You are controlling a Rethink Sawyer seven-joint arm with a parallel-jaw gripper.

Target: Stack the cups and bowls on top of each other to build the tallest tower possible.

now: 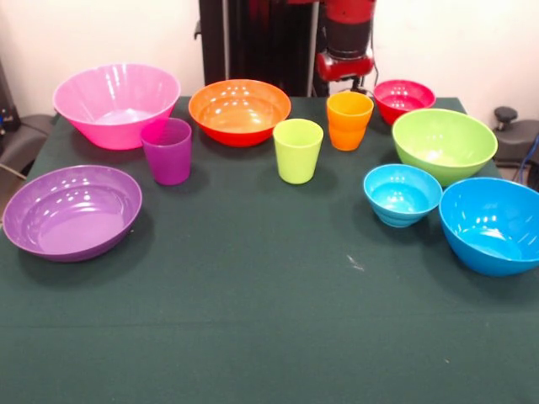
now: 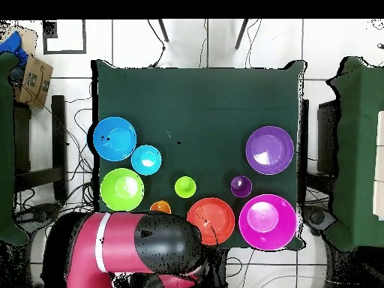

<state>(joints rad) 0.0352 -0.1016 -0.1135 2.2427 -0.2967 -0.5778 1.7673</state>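
All cups and bowls stand apart on the green table (image 1: 253, 320), none stacked. The purple cup (image 1: 168, 150), lime green cup (image 1: 298, 150) and orange cup (image 1: 349, 120) stand upright in a row. Behind them are the big pink bowl (image 1: 116, 105), orange bowl (image 1: 239, 111) and small red bowl (image 1: 403, 99). The shallow purple bowl (image 1: 72, 212) lies at the left. The lime green bowl (image 1: 444, 145), small light blue bowl (image 1: 402, 194) and big blue bowl (image 1: 493, 225) are at the right. My gripper (image 1: 344, 67) hangs just behind the orange cup, holding nothing I can see.
In the overhead view the red and black arm (image 2: 142, 247) covers the red bowl and part of the orange cup (image 2: 160, 207). Other tables stand at both sides of the table. The table's near half in the front view holds nothing.
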